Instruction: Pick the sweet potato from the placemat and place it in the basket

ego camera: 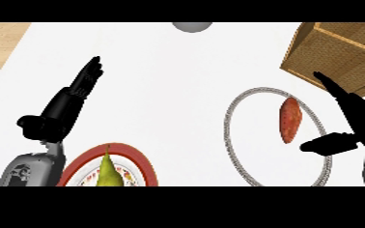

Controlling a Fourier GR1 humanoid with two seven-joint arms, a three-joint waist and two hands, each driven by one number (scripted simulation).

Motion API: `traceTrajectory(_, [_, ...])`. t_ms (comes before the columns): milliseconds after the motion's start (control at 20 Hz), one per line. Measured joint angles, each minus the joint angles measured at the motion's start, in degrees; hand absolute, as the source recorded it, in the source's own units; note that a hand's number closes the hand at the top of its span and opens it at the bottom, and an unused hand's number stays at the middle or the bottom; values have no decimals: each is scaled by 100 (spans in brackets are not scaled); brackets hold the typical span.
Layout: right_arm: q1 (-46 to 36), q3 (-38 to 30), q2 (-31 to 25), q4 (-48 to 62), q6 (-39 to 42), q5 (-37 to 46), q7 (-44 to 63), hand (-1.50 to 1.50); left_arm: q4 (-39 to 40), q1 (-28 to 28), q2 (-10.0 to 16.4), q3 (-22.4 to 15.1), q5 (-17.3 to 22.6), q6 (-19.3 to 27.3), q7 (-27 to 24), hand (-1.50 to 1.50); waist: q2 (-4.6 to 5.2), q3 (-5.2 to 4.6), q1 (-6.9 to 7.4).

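Observation:
The reddish-orange sweet potato lies on a white round placemat with a grey rim at the right. The woven basket stands at the upper right, just beyond the placemat. My right hand is open at the right of the sweet potato, fingers stretched up toward the basket and thumb pointing left just below the potato, not touching it. My left hand rests open at the left, fingers up, holding nothing.
A red-rimmed plate with a green pear sits at the lower left, beside my left forearm. A grey round object shows at the top edge. The wooden counter edge lies at the upper left.

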Motion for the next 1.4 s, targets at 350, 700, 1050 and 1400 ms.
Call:
traceTrajectory(350, [-83,153,183,129,50,463,142,-150,-78,62,15,211,11,-246,-2,0,0,-1,4])
traceTrajectory(700, [-18,290,384,375,-48,907,-7,-150,116,106,-151,266,-179,-286,-232,0,0,-2,2])
traceTrajectory(1050, [-325,274,536,1069,-210,1224,-138,-150,-78,34,-245,319,-231,-328,25,0,2,0,9])
traceTrajectory(1400, [-472,247,633,1625,-281,1440,-236,-150,-72,36,-313,362,-312,-401,25,0,2,0,8])
